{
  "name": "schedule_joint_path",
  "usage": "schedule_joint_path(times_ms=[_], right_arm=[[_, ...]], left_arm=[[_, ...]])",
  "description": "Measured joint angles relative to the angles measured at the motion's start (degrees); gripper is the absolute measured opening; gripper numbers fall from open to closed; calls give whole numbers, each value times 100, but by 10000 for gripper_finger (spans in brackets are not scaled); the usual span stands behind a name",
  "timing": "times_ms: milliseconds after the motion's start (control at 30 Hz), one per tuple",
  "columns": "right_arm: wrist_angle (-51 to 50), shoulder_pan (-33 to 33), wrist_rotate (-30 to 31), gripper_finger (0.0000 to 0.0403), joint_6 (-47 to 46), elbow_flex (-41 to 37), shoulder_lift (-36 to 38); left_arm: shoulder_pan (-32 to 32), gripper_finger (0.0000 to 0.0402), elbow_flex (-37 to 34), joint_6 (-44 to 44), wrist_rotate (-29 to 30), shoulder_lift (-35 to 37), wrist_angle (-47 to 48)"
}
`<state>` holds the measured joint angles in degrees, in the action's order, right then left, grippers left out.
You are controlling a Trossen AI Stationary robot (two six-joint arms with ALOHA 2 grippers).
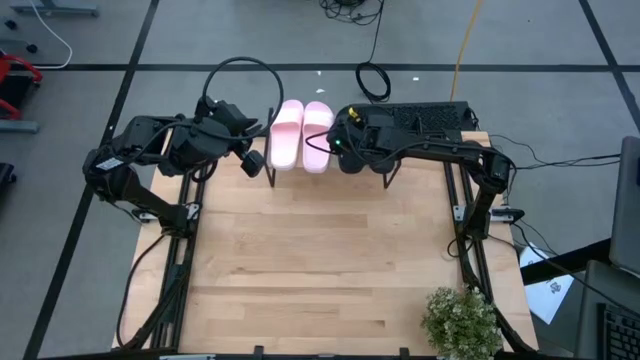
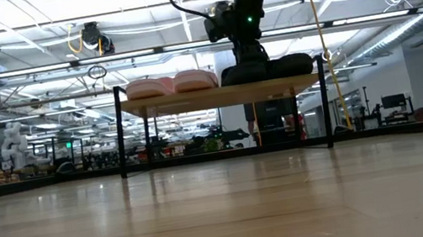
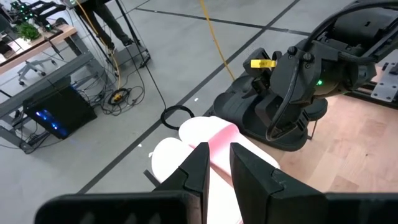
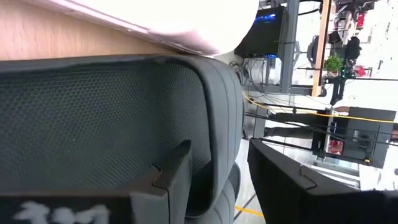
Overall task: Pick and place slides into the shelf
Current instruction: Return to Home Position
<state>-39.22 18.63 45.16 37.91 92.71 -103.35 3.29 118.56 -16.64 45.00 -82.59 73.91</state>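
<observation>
Right end effector (image 4: 217, 155): jaws parted, set low over the black pair (image 2: 267, 68). The edge of one black mesh strap lies in the gap between the fingers. From the right wrist view it cannot be settled whether either finger touches the strap, but nothing appears to be clamped.

Left end effector (image 3: 219, 149): fingers separated by only a narrow slit, holding nothing. It hangs just beside the outer end of the pink pair (image 1: 300, 135), on the left arm's side of the rack.

Both pairs stand side by side on the shelf (image 2: 216, 96), pink toward the left arm and black toward the right arm, the two pairs close together. The shelf itself stands at the far edge of the tabletop (image 1: 320, 260).

Progress: all four slides are on the shelf and none is seen on the tabletop, so the placing part of the task appears complete. What seems to remain is for the right end effector to lift clear of the black strap and for both arms to draw back to their rest poses. The chief risk lies in catching that strap on the way up.
</observation>
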Motion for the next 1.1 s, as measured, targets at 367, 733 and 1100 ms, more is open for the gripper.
schedule_joint_path(times_ms=[367, 733, 1100], right_arm=[[-48, -189, 3, 148, 20, 0, 0], [-158, -581, 532, 148, -112, -4, 0], [-459, -1331, 912, 148, -1011, -9, 878]], left_arm=[[0, 63, 0, 0, 2, 0, 0], [0, 63, 0, -1, 4, 0, 0], [0, 63, 2, 497, 4, 119, 12]])
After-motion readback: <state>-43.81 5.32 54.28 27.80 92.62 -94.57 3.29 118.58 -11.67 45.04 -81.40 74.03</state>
